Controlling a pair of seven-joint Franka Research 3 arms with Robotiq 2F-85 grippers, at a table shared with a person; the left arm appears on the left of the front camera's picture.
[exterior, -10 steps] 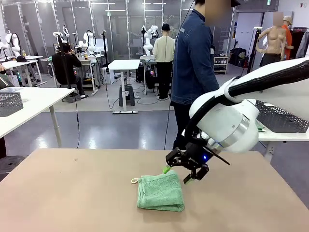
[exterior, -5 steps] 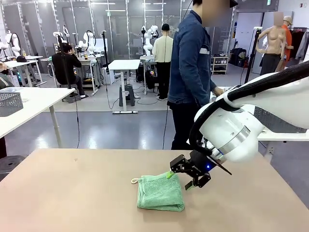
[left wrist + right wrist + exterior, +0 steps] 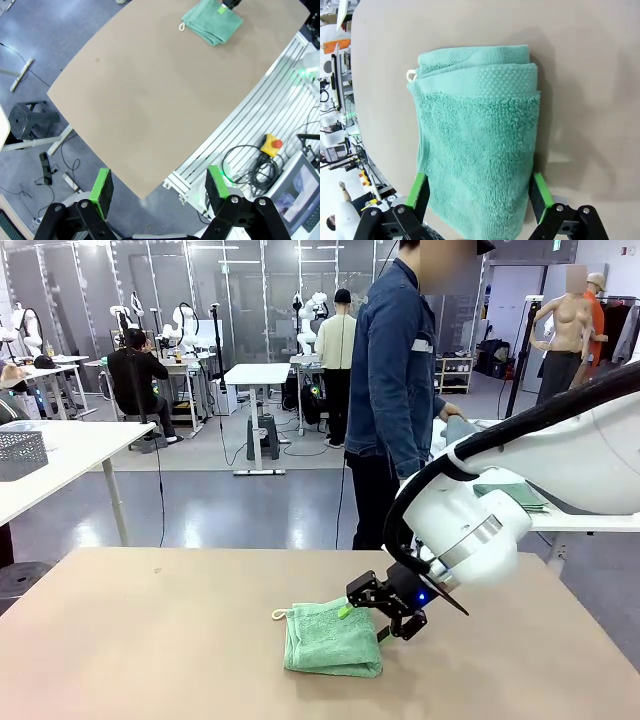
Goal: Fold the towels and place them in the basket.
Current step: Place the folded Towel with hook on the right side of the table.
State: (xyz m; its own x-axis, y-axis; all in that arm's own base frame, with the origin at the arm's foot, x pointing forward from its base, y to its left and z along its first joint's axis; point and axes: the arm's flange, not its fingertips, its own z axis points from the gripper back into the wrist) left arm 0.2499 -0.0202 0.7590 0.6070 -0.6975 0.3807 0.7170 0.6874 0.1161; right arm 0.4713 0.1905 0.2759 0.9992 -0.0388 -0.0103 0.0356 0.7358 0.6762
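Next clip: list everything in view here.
towel: one, mint green, folded, mid-table
table: one, tan, nearest
folded cloths: count unclear, grey-green, on the right white table
mesh basket: one, grey, on the left white table
stool: one, black, floor beside the table
stop button: one, red on yellow, by the cables
people: several, one in a denim jacket, far side
left gripper: open, high over the table edge
right gripper: open, astride the towel

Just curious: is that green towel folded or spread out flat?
Folded. The green towel shows stacked layers at one edge, lying compact on the table.
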